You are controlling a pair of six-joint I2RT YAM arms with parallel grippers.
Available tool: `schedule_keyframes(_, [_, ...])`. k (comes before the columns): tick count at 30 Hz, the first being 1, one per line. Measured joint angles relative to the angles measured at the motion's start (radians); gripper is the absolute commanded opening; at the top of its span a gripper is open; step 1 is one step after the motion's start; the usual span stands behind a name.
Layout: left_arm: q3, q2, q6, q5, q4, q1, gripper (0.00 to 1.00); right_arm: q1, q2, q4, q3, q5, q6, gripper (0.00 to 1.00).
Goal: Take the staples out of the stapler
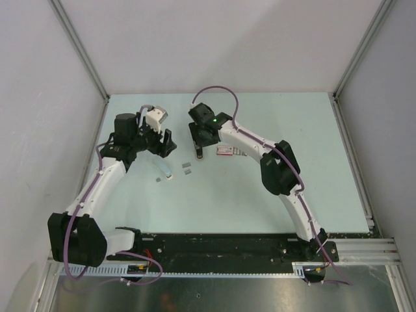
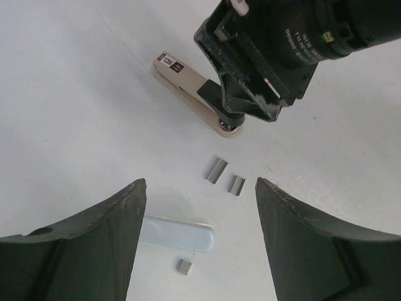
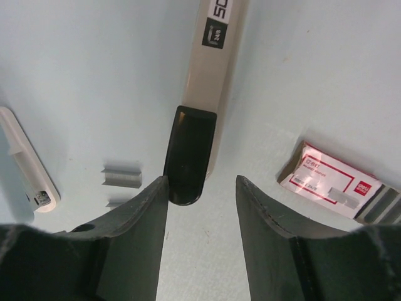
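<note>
The left gripper [image 2: 200, 188] gapes wide, its matte black fingers [image 2: 94, 244] holding nothing. Just ahead of its tips lie the staples [image 2: 217, 170], two short ribbed strips of grey metal (a tinier bit [image 2: 184, 266] sits between the fingers, beside a smooth pale blue stapler [image 2: 178, 232]). The right gripper [image 3: 200, 185] is partly parted and grips nothing. The other stapler [image 3: 210, 81], a slim beige bar, runs straight away from it, glossy black end nearest. The strips lie crosswise to that bar.
</note>
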Motion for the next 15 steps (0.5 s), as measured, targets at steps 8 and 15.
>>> schedule_keyframes(8, [0.0, 0.0, 0.001, -0.007, -0.001, 0.005, 0.75, -0.069, -0.105, 0.067, -0.102, 0.002, 0.015, 0.56])
schedule_keyframes(15, [0.0, 0.0, 0.001, -0.006, -0.002, 0.015, 0.76, -0.189, -0.161, 0.164, -0.259, 0.086, 0.037, 0.57])
